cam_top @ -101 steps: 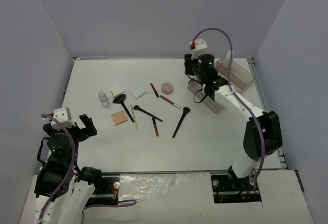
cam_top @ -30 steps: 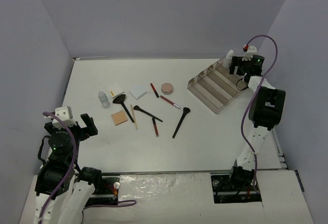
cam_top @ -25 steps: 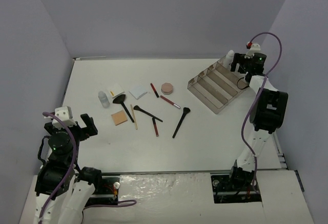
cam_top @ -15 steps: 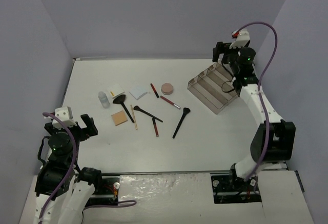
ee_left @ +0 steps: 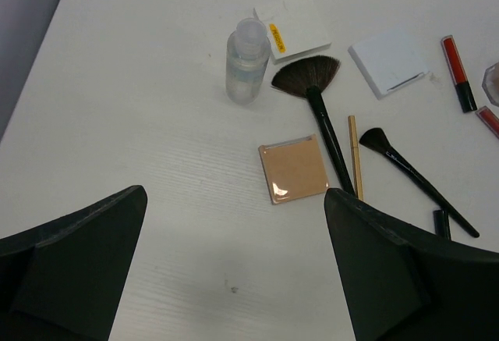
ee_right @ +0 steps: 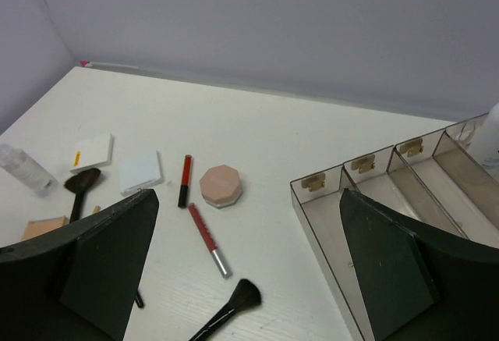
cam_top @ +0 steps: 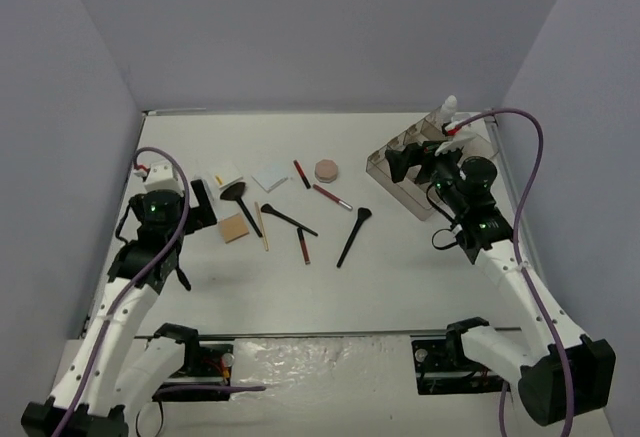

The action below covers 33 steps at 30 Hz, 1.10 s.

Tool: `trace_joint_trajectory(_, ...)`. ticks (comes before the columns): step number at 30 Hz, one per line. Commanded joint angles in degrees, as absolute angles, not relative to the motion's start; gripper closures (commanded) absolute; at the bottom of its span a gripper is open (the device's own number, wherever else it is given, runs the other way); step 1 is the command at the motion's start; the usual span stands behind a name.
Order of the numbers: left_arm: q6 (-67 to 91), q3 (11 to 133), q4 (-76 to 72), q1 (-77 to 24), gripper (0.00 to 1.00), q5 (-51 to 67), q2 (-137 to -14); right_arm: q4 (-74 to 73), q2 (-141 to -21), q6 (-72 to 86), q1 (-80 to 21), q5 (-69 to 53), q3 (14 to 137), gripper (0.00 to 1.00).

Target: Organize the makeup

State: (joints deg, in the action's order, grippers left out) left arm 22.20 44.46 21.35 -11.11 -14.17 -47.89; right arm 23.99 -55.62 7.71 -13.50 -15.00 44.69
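On the desk (cam_top: pixel 420 257), barely begun: apparently just one white-capped bottle (cam_top: pixel 449 109) in the clear tray (ee_right: pixel 382 177); fan brush (ee_left: pixel 323 118), pink compact (ee_right: pixel 221 185), tan pad (ee_left: pixel 293 171), wooden pencil (ee_left: pixel 355 158) loose. Left gripper (ee_left: pixel 234 208), right gripper (ee_right: pixel 249 200): wide open, empty.

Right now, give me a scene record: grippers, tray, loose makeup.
left gripper: open, empty, above the table near the tan pad
right gripper: open, empty, at the tray
tray: far right of table; the compartments in view hold just one bottle
loose on table: bottle, fan brush, tan pad, white pads, compact, red pencils
sorted so far: one bottle seen in the tray
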Motion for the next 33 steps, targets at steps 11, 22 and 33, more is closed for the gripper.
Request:
trace_joint_trajectory(11,23.61,40.18,-21.93,-10.15,0.03,-26.74,-78.65,32.4,-41.19,12.7,-17.0,-18.41,36.03,0.0)
trace_joint_trajectory(22,26.63,49.75,-18.32,-8.95,0.17,-25.27,-87.93,31.96,-39.83,11.81,-18.37,-20.23,35.98,0.0)
trace_joint_trajectory(33,33.61,50.23,-16.58,-15.38,0.19,-39.88,-90.35,32.57,-39.85,11.87,-18.42,-22.29,35.17,0.0)
